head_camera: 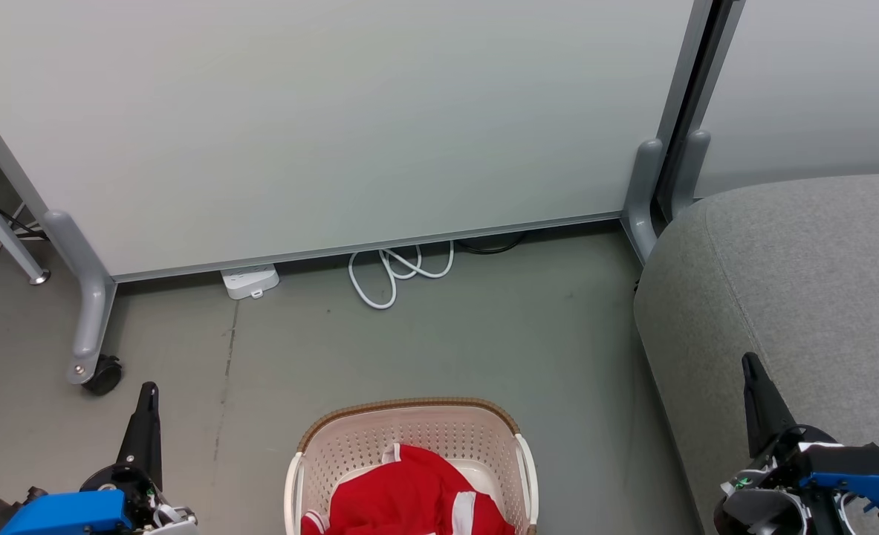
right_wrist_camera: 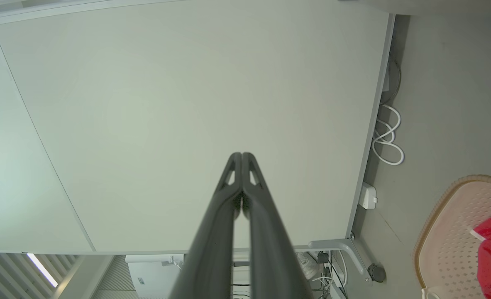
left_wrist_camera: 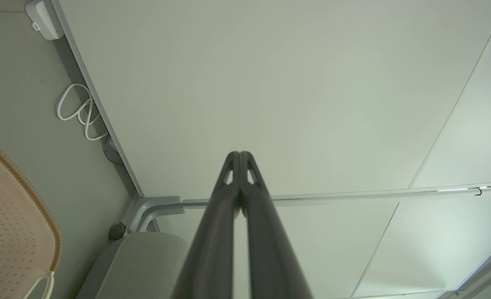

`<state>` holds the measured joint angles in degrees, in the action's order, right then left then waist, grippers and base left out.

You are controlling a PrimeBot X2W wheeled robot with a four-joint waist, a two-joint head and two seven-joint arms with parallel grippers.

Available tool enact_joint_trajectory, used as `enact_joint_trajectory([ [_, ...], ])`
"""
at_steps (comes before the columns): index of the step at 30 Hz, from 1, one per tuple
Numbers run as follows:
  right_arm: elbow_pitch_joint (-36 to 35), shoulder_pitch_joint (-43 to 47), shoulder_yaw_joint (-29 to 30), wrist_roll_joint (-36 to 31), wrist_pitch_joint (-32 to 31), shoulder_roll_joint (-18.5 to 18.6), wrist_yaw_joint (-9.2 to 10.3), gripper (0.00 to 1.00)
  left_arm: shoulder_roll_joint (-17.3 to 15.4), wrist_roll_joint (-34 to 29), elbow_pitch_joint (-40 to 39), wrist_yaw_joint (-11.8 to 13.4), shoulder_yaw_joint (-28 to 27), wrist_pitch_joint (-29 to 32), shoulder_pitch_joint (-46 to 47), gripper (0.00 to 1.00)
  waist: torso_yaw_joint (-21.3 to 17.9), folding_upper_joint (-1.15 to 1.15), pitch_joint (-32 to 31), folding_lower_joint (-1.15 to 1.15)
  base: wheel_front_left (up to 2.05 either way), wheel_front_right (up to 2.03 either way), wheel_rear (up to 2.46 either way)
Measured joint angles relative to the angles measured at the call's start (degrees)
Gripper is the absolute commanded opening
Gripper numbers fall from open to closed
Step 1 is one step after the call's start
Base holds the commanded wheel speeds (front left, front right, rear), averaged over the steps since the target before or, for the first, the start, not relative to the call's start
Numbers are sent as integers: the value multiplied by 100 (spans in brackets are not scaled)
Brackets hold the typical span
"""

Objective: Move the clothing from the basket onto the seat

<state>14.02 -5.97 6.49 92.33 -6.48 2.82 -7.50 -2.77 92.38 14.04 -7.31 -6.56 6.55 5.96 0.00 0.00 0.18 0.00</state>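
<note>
The left gripper (head_camera: 148, 392) sits to the left of the basket (head_camera: 409, 403), both fingers pressed together, tips pointing forward. The right gripper (head_camera: 751, 365) sits to the right of the basket, fingers likewise pressed together. The left wrist (head_camera: 64, 513) and the right wrist (head_camera: 851, 464) carry blue housings.

Basket (head_camera: 357, 446): cream-white plastic with perforated walls, a brown woven-look rim and white side handles. It stands upright on the floor at the lower middle of the head view. Clothing (head_camera: 409, 494): red jersey fabric with white stripes and trim, crumpled in a heap inside the basket, below its rim. Seat (head_camera: 803, 275): large and rounded, in light grey woven upholstery, to the basket's right and apart from it.
</note>
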Motion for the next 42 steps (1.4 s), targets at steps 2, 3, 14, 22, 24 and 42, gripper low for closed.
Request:
enact_joint_trajectory([
  [2, 0, 0, 0, 0, 0, 0, 0, 0, 0, 0, -1, 0, 0, 0, 0, 0, 0, 0, 0, 0, 0, 0, 0],
  [3, 0, 0, 0, 0, 0, 0, 0, 0, 0, 0, -1, 0, 0, 0, 0, 0, 0, 0, 0, 0, 0, 0, 0],
  [14, 0, 0, 0, 0, 0, 0, 0, 0, 0, 0, -2, 0, 0, 0, 1, 0, 0, 0, 0, 0, 0, 0, 0],
  [22, 272, 289, -42, -2, 37, -20, 2, 100, 101, 0, 279, 16, 52, -42, -242, 100, 0, 0, 0, 0, 0, 0, 0],
  [24, 261, 286, -76, -20, 97, -20, 2, 100, 102, -8, 270, 18, 111, -105, -242, 100, -1, 0, -1, 0, 0, 0, 0],
  [42, 230, 271, -181, -1949, 561, -19, 2, 100, 93, -1484, 155, 291, 468, -575, -234, 100, 4, 0, -8, 0, 0, 0, 0],
])
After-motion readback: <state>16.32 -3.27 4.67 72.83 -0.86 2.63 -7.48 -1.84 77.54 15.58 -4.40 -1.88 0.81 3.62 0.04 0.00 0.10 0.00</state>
